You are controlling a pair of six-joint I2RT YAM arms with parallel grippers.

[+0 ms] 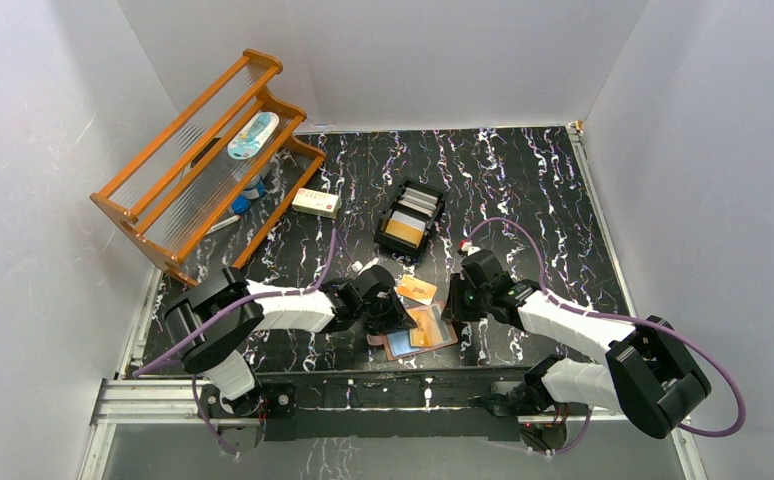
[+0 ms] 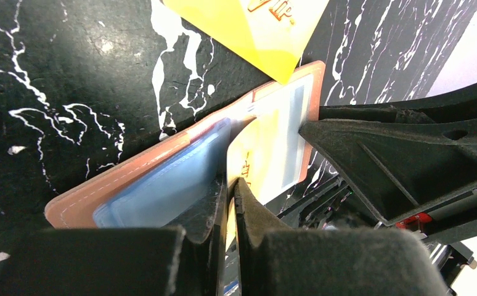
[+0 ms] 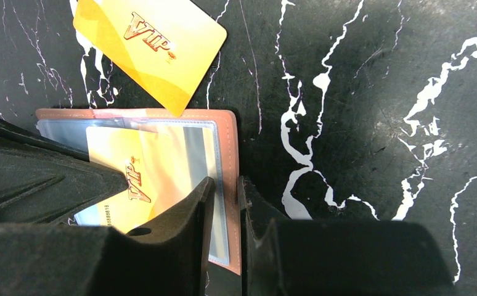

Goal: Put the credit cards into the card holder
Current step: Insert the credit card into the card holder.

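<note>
left hand (image 2: 230,203) is pinching gold card (image 2: 267,148) (VIP print) at the sleeve of holder (image 2: 100,191) | right hand (image 3: 227,185) is clamping holder's edge | holder is lying open on surface (image 3: 359,92) | second card (image 3: 150,49) is lying loose, corner at holder's edge

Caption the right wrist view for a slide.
Right gripper, jaws pinching the card holder; one gold VIP card part-way into its sleeve, a second gold card loose on the marbled table.
</note>
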